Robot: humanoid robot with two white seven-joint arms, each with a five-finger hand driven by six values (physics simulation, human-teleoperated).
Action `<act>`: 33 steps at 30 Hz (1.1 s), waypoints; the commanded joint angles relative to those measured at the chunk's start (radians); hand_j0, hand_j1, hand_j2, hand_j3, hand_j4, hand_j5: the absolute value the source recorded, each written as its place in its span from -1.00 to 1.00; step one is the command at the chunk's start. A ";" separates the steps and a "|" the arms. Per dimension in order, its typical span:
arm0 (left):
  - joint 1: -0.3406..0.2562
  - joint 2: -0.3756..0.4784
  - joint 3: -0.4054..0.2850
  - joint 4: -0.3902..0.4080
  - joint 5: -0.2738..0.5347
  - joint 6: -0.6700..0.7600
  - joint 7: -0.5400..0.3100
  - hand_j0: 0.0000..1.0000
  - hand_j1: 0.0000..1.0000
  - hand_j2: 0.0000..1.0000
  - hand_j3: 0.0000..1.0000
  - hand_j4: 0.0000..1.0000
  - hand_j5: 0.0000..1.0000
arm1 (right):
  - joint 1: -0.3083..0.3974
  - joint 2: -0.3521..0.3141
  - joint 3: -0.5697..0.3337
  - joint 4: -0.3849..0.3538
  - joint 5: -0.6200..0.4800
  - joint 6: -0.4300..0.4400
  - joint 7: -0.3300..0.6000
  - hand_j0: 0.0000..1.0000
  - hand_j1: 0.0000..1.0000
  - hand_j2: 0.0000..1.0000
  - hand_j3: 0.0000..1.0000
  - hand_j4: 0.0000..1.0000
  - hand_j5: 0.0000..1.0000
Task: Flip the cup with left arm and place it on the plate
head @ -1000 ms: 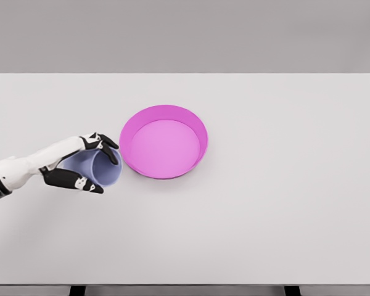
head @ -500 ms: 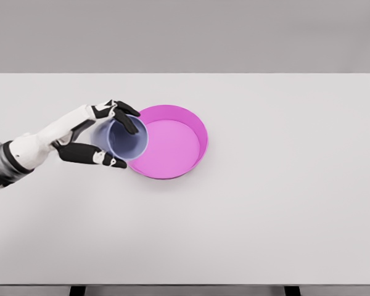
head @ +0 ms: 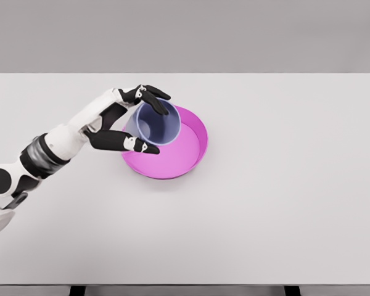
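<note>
- a wide white worktop (head: 283, 203) fills the view.
- a pink plate (head: 191, 151) with a raised rim sits left of centre, the spot meant for the cup.
- the left hand (head: 126, 120) reaches in from the lower left, fingers wrapped round the cup.
- the pale blue cup (head: 154, 123) hangs over the plate's left part, mouth tilted toward the camera, so it looks nearly upright for setting down.

Broad white table (head: 283, 209) filling most of the view, plain grey wall (head: 185, 34) behind, soft even light

no readable text, no labels, no brands, no numbers
</note>
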 commanded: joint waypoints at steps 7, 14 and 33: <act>-0.006 -0.081 -0.002 0.025 0.095 0.043 0.001 -0.01 -0.01 -0.01 -0.01 -0.01 -0.01 | 0.000 0.000 0.000 0.000 0.000 0.000 0.000 1.00 1.00 1.00 1.00 1.00 1.00; -0.006 -0.168 0.002 0.091 0.184 0.031 0.001 -0.02 -0.02 -0.02 -0.02 -0.02 -0.02 | 0.002 0.000 0.000 0.000 0.000 0.000 0.000 1.00 1.00 1.00 1.00 1.00 1.00; 0.034 -0.303 -0.015 0.359 0.310 -0.061 -0.004 -0.02 -0.02 -0.02 -0.02 -0.02 -0.02 | 0.002 0.000 0.000 0.000 0.000 0.000 0.000 1.00 1.00 1.00 1.00 1.00 1.00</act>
